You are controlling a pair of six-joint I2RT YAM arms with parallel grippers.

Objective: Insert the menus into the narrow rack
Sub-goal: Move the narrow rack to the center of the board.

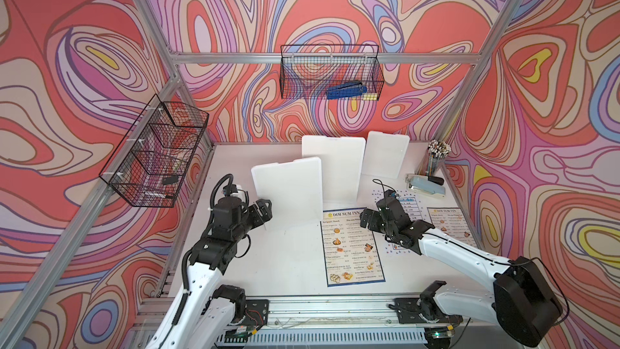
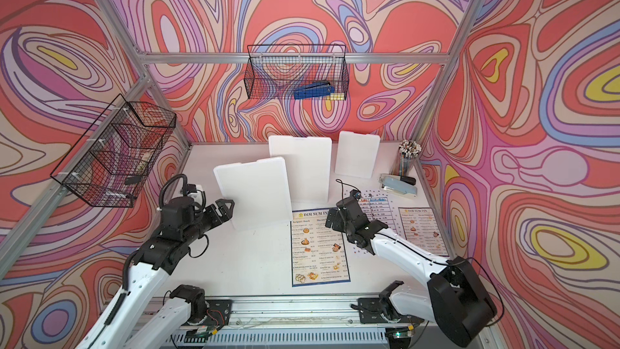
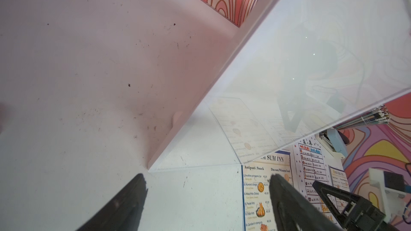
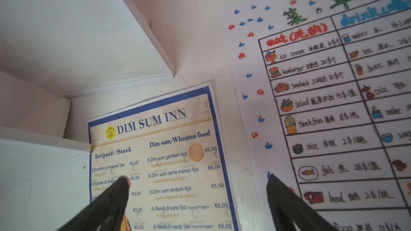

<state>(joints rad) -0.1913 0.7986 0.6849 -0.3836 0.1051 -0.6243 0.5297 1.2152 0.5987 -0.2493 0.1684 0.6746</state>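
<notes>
White table [image 1: 285, 263] carries all three menus, flat and face up. The large menu [image 1: 352, 250], blue-bordered and headed DIM SUM INN, lies at mid-table, towards the near edge. To its right lies the white menu [image 4: 322, 98], hand-lettered with a ruled table and small icons round the border; the right arm covers much of it in both top views. Further right, by the table's right edge, lies the small menu [image 1: 451, 226], also blue-bordered.

The right gripper [image 4: 198, 178] hangs over the strip between the large menu and the white one. Its jaws are spread wide with nothing between them: one finger shows over the large menu's left column, the other over the white menu's left border. Neither finger touches the paper.

The left gripper [image 3: 206, 176] is also spread wide and empty. It points at the near corner of the near panel [image 1: 288, 189], a white sheet standing upright left of the large menu's head; in the wrist view that corner sits just ahead of the fingertips, apart from them. Two more upright white sheets, the middle panel [image 1: 332, 169] and the far panel [image 1: 384, 156], stand behind it.

A divided wire rack [image 1: 151, 156] hangs on the left frame, well apart from the menus and above the table. A wire basket [image 1: 330, 72] on the far wall holds a blue tool [image 1: 345, 90]. At the far right corner stand a pen cup [image 1: 436, 159] and a stapler [image 1: 426, 186].
</notes>
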